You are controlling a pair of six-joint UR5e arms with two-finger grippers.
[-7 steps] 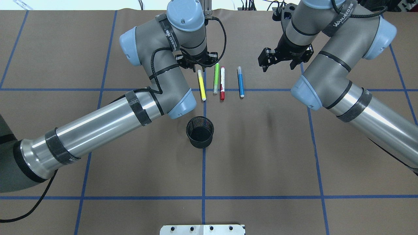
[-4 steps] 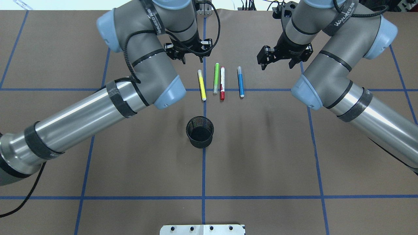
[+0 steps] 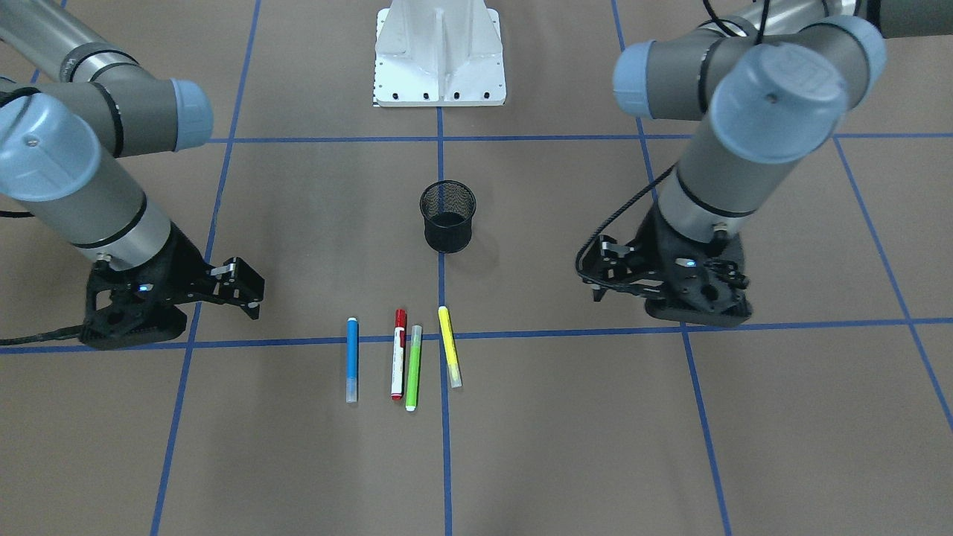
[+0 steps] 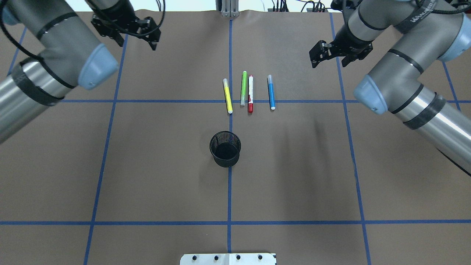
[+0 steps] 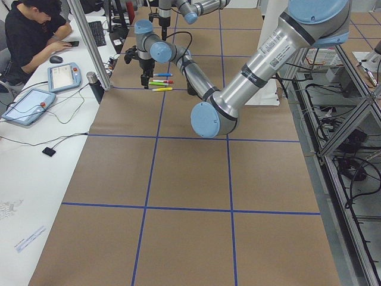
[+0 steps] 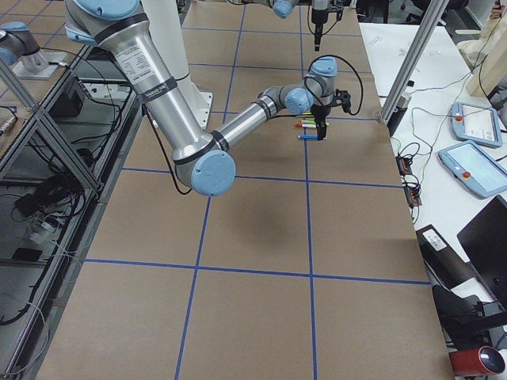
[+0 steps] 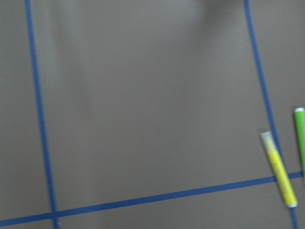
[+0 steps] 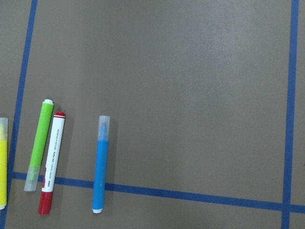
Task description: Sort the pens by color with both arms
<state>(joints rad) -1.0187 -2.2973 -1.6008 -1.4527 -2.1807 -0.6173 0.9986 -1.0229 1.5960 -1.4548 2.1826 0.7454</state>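
Black left gripper (image 4: pixel 137 40) and black right gripper (image 4: pixel 328 62) are seen spread, empty; outer slim yellow marker (image 4: pixel 227 95) and slim blue marker (image 4: pixel 271 92) are best gripped mid-barrel.

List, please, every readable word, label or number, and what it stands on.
"WANJEED": black strap on the right arm.
White sticker on the left arm: too small to read.
White sticker on the right arm: too small.
Print on the red-capped white pen: too small.
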